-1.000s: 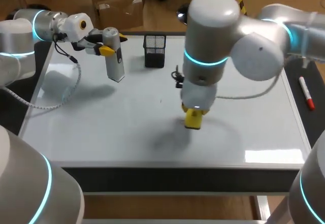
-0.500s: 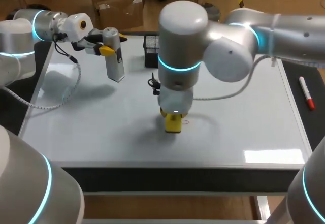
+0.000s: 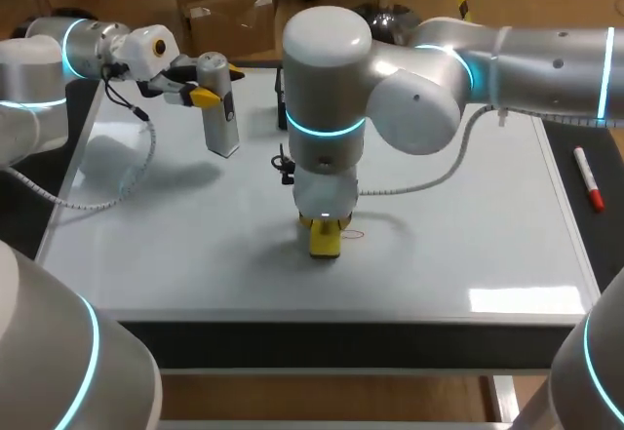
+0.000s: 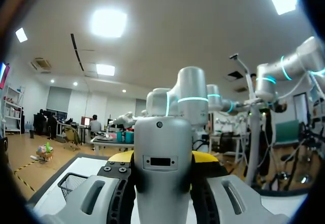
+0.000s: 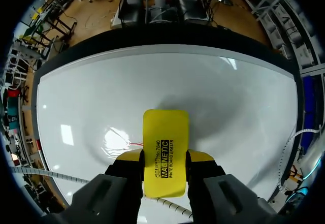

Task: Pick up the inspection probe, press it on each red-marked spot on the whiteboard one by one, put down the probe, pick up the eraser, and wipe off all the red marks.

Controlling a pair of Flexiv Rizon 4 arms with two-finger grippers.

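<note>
One red mark [image 3: 355, 234] beside eraser [image 3: 325, 240]: right fingers [image 5: 130, 156] pinching it, keep flat, sweep across. Left fingers [image 3: 204, 97] pinching probe [image 3: 220, 113].

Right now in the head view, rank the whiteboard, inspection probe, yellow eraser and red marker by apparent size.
1. whiteboard
2. inspection probe
3. red marker and yellow eraser: unsure, since the eraser is partly hidden.
</note>
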